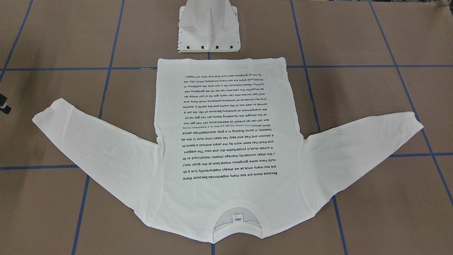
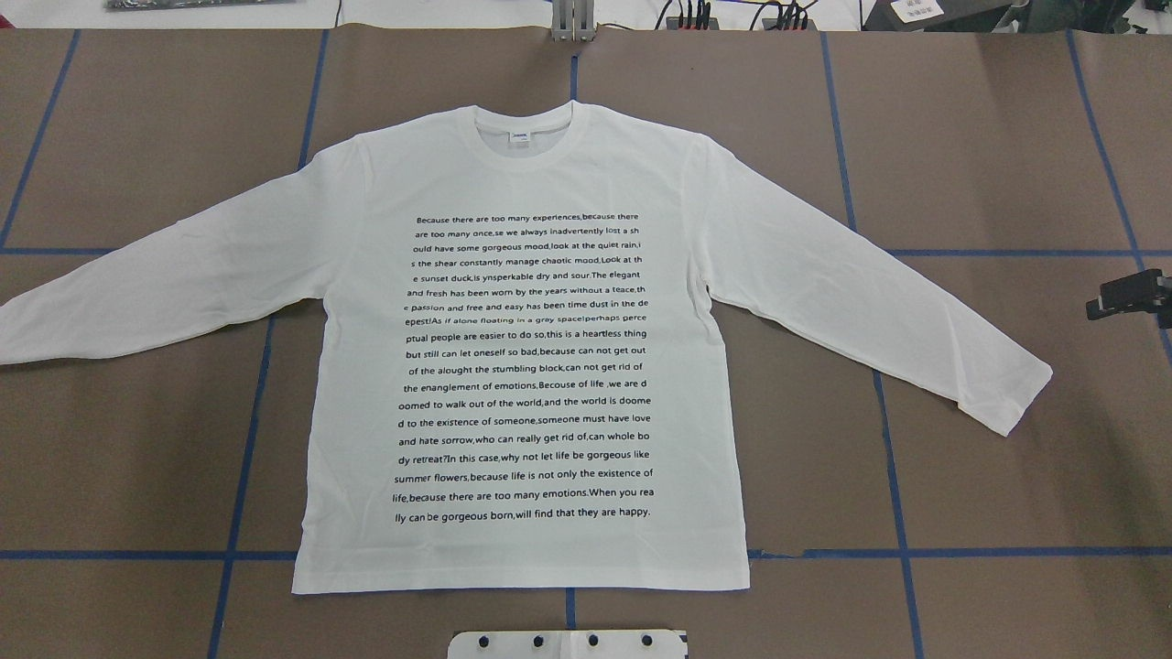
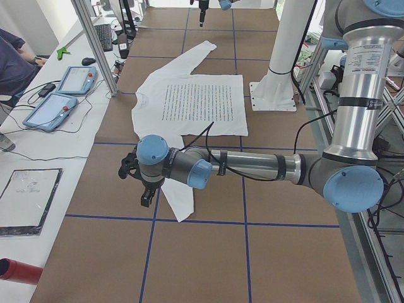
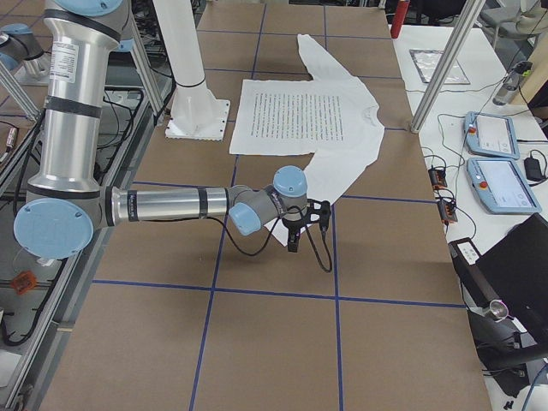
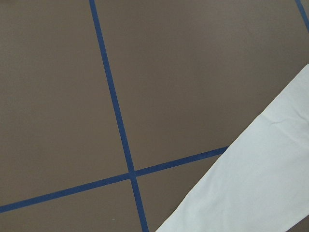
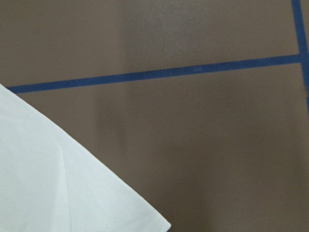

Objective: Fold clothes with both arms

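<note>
Shirt (image 2: 526, 366), white, long-sleeved, one item. It lies flat and printed side up at the middle of the worktop (image 2: 1007, 137), which is covered in brown and marked with a grid of blue tape lines (image 2: 1007, 553).

- Hem: toward the worktop edge on the robot's side, just short of the white pedestal base (image 1: 208, 28).
- Ribbed neck (image 2: 586, 137): toward the far edge, with a small blue-printed label (image 2: 520, 137) inside the collar.
- Print: many lines of small black text (image 2: 526, 366) down the chest.
- Left sleeve (image 2: 165, 284): spread toward the worktop's left end, its cuff cut off by the overhead view's edge.
- Right sleeve (image 2: 870, 302): spread toward the right end and angled toward the robot's edge, with the cuff lying flat.

Left arm (image 3: 252, 165): reaches low across the worktop. The left gripper (image 3: 146, 197) points down near the left cuff and shows only in the side view, its jaws wide open.

Right arm (image 4: 171, 205): stretched out likewise. The right gripper (image 2: 1128, 297) is near the right cuff on the side toward the worktop's right end, clear of the cloth. Only part of it shows, but its jaws are wide open.

Both wrist views show a sleeve edge on bare brown cover and no fingers.
</note>
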Robot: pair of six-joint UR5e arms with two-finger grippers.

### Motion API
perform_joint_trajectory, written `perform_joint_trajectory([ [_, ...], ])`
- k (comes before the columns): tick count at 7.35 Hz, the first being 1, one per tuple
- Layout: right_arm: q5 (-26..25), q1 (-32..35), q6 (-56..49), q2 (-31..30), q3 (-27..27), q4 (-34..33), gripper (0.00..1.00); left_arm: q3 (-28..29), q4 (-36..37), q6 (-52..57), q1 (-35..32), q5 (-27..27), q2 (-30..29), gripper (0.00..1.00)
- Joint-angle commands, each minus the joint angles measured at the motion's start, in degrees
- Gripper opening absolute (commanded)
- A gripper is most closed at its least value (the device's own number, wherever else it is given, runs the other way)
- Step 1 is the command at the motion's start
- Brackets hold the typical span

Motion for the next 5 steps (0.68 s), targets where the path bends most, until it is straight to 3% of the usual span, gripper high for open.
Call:
perform_joint_trajectory([
  [1, -5.9, -8.9, 2.9, -0.1, -0.3, 3.0, 1.00, -0.4, 0.0, 0.1, 0.0, 0.6, 0.0, 0.99],
  [5, -5.6, -11.3, 2.9, 0.6, -2.8, 2.9, 0.99, -1.8, 0.0, 0.0, 0.0, 0.6, 0.0, 0.99],
])
